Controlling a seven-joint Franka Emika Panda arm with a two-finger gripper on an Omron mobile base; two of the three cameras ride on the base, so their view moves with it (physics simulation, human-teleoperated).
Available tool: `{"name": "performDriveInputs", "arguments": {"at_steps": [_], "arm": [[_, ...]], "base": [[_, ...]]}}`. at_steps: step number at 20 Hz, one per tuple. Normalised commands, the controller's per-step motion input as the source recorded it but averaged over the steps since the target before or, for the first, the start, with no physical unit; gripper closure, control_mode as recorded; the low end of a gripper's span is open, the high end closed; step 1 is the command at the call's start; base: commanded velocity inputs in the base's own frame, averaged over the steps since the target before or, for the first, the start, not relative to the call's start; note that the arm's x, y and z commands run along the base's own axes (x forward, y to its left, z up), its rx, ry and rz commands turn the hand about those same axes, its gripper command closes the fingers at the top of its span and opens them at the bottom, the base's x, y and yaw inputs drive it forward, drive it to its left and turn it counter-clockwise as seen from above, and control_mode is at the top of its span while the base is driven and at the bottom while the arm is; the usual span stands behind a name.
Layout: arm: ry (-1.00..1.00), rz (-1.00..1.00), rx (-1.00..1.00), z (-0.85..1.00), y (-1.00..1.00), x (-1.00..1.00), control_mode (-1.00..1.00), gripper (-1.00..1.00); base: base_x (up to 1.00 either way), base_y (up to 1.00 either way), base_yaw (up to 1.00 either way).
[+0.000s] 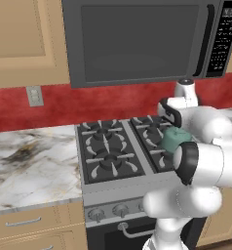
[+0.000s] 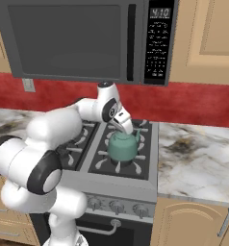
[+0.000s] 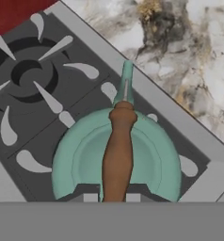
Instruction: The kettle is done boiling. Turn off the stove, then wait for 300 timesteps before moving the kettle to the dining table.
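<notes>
The teal-green kettle [image 2: 123,148] sits over the stove's front right burner, spout pointing toward the right-hand counter. In the hand view I look straight down on the kettle [image 3: 151,160], its brown handle running up the middle. My gripper [image 3: 113,197] is shut on the near end of that handle, a dark fingertip on each side. From the right base view, the gripper [image 2: 125,129] comes down onto the kettle's top. My arm covers part of the kettle [image 1: 175,138] in the left base view. The stove [image 1: 113,188] is steel with black grates and front knobs [image 2: 117,206]. The dining table is out of view.
A dark grey microwave [image 2: 78,38] hangs low over the stove [image 2: 111,181]. Marble counters flank it, one on the left [image 1: 30,166] and one on the right [image 2: 198,158]. A red backsplash with a wall outlet [image 1: 34,96] runs behind.
</notes>
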Motion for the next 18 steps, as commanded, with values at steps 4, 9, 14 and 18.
{"name": "performDriveInputs", "arguments": {"at_steps": [4, 9, 14, 18], "arm": [[0.0, -0.03, 0.03, 0.41, -0.04, -0.48, -1.0, 1.0], [0.0, -0.03, 0.03, 0.45, -0.02, -0.38, -1.0, 1.0], [0.0, -0.02, 0.02, 0.4, 0.0, -0.32, -1.0, 1.0], [0.0, -0.02, 0.01, 0.3, -0.01, -0.36, -1.0, 1.0]], "base": [[0.0, 0.0, 0.0], [0.0, 0.0, 0.0], [0.0, 0.0, 0.0], [0.0, 0.0, 0.0]]}}
